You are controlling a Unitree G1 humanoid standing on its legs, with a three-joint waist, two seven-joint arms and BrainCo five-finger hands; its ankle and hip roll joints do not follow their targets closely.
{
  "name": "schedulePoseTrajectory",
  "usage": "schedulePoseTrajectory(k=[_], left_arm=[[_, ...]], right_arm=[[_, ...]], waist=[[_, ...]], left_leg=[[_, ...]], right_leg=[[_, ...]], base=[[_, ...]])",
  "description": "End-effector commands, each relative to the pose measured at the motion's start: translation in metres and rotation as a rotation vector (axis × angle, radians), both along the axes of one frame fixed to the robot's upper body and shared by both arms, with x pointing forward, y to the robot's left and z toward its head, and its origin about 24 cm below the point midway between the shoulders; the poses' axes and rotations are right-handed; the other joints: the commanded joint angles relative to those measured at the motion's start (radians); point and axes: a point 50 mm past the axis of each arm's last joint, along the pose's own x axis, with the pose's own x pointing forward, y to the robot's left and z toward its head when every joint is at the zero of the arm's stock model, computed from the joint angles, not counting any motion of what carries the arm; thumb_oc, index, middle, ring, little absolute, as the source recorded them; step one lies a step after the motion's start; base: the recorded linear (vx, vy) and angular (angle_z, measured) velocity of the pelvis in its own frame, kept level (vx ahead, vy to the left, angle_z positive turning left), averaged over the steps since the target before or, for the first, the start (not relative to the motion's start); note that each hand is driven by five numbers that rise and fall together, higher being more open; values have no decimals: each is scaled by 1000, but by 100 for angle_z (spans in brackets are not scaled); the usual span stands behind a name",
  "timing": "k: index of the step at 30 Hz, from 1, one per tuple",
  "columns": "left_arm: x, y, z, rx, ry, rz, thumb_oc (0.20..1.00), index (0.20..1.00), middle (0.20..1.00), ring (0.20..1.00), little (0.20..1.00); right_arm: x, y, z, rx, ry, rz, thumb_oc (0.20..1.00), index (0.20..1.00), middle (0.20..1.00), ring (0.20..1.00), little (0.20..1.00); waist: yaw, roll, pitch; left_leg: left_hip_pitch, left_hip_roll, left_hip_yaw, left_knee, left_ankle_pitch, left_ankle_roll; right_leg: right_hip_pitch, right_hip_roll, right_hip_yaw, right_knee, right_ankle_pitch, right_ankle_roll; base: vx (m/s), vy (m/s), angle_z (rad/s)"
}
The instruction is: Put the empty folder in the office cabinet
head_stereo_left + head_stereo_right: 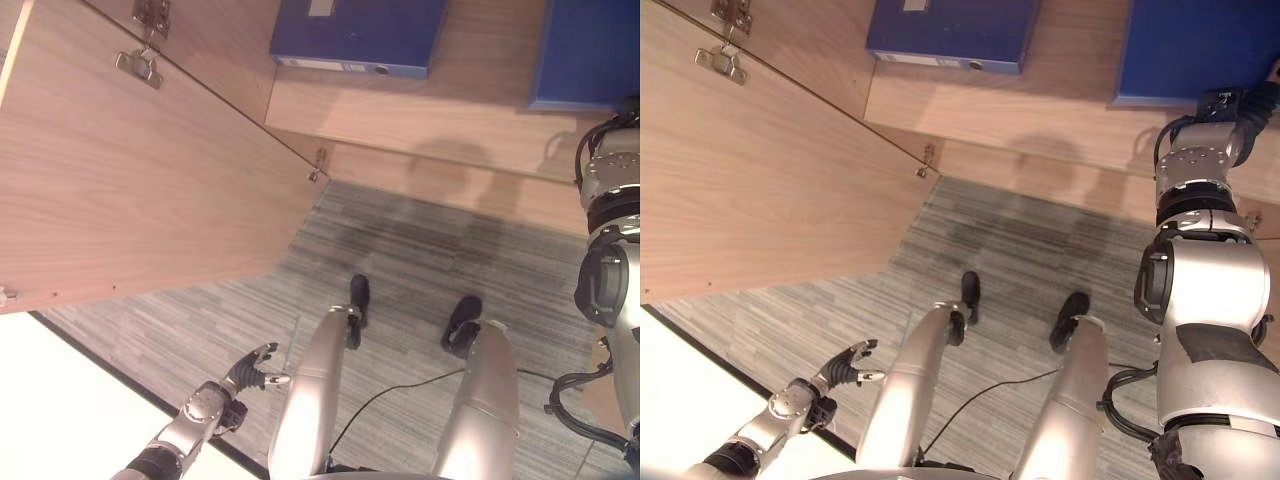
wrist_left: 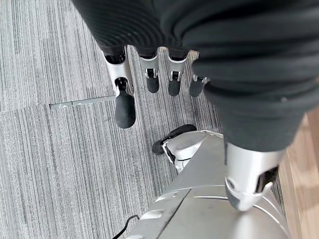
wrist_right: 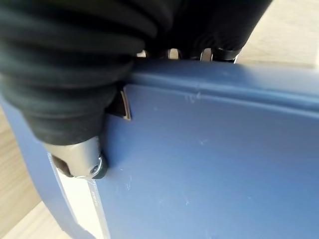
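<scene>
**Folder at the cabinet shelf, right hand gripping its upper edge**

Nearest, low beside the open cabinet door [image 1: 130, 170], the left hand [image 1: 252, 372] hangs over the grey carpet [image 1: 420, 250] with fingers relaxed and spread, holding nothing; its wrist view shows floor and my own leg and foot past the fingertips [image 2: 124, 109].

Farther up, the right arm reaches toward the cabinet shelf [image 1: 1040, 115]. In the right wrist view the right hand [image 3: 75, 159] sits against a blue folder [image 3: 209, 164]: the thumb presses on the near face by the spine label, and the fingers hook over the top edge and out of sight behind it. So the hand is clamped on the folder, thumb on one side, fingers on the other. In the head views this folder [image 1: 1200, 50] stands at the right end of the shelf, just above the wrist, with pale wood behind it.

A second blue folder [image 1: 360, 35] lies flat on the same shelf, well to the left of the held one and nearer the door hinge [image 1: 318, 165].

The step in hand looks like seating the folder on the shelf. To do it well, keep the lower edge level with the board, push it straight back until it rests fully on the wood, and only then uncurl the fingers. I cannot tell whether its bottom already touches the shelf. Keep it clear of the flat folder and of the door's edge.
</scene>
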Motion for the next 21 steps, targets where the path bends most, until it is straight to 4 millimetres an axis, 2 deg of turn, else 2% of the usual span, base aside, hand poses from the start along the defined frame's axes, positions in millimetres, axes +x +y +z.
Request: schedulePoseTrajectory(k=[1, 5, 7, 8, 11, 13, 14, 15, 16, 20, 21], left_arm=[[-17, 28, -6, 96, 52, 35, 1000, 1000, 1000, 1000, 1000], [-18, 31, -6, 114, 55, 30, 1000, 1000, 1000, 1000, 1000], [-18, 35, -6, 142, 57, 23, 1000, 1000, 1000, 1000, 1000], [-17, 37, -5, 160, 53, 12, 1000, 1000, 1000, 1000, 1000], [-16, 38, -5, 167, 53, 14, 1000, 1000, 1000, 1000, 1000], [-16, 36, -6, 166, 56, 12, 1000, 1000, 1000, 1000, 1000], [-16, 36, -6, 164, 54, 14, 1000, 1000, 1000, 1000, 1000], [-16, 36, -6, 163, 55, 16, 1000, 1000, 1000, 1000, 1000], [-15, 35, -5, 164, 53, 11, 1000, 1000, 1000, 1000, 1000], [-15, 36, -7, 186, 63, 9, 1000, 1000, 1000, 1000, 1000], [-15, 38, -8, 197, 68, 22, 1000, 1000, 1000, 1000, 1000]], right_arm=[[-11, -16, 14, -15, -26, -70, 200, 200, 200, 200, 200], [-12, -14, 28, -13, -30, -77, 200, 200, 200, 200, 200], [-14, -12, 43, -5, -48, -90, 200, 200, 200, 200, 200], [-15, -7, 61, -10, -84, -86, 200, 200, 200, 200, 200], [-16, -5, 69, -4, -84, -84, 200, 200, 200, 200, 200], [-14, -2, 66, -10, -61, -74, 200, 200, 200, 200, 200], [-13, -2, 65, -20, -46, -72, 595, 595, 595, 595, 595], [-12, -3, 58, -15, -11, -67, 633, 633, 633, 633, 633], [-10, -2, 53, -9, 16, -58, 1000, 1000, 1000, 1000, 1000], [-9, -7, 36, 28, 116, -51, 1000, 1000, 1000, 1000, 1000], [-9, -9, 26, 43, 173, -52, 1000, 1000, 1000, 1000, 1000]], waist=[[12, 4, -18], [12, 2, -20], [9, -1, -26], [9, -6, -31], [11, -8, -39], [12, -7, -37], [13, -7, -36], [13, -6, -36], [14, -7, -36], [12, -13, -39], [13, -18, -39]], left_leg=[[64, 11, -26, 19, -138, -21], [76, 10, -26, 4, -132, -23], [93, 10, -27, -18, -125, -25], [115, 7, -27, -40, -118, -29], [149, 5, -28, -73, -105, -34], [164, 6, -29, -88, -98, -36], [169, 5, -31, -93, -95, -37], [173, 5, -32, -96, -93, -37], [176, 4, -32, -105, -90, -36], [182, 2, -33, -117, -84, -33], [188, 3, -35, -122, -81, -33]], right_leg=[[93, 59, 49, 6, -147, 80], [106, 59, 47, -3, -143, 80], [122, 63, 45, -17, -142, 80], [145, 66, 43, -36, -138, 81], [180, 67, 36, -60, -133, 84], [199, 69, 32, -75, -131, 85], [206, 70, 29, -80, -128, 87], [211, 69, 27, -83, -127, 87], [218, 71, 25, -90, -125, 87], [230, 71, 23, -104, -116, 91], [241, 75, 19, -115, -115, 89]], base=[[0, 0, 0], [0, 0, 0], [-10, -18, 0], [-20, -36, 0], [-6, -11, 0], [0, 0, 0], [-36, -20, 0], [-49, -28, 1], [-48, -14, 5], [-26, -1, 4], [-34, -18, 1]])
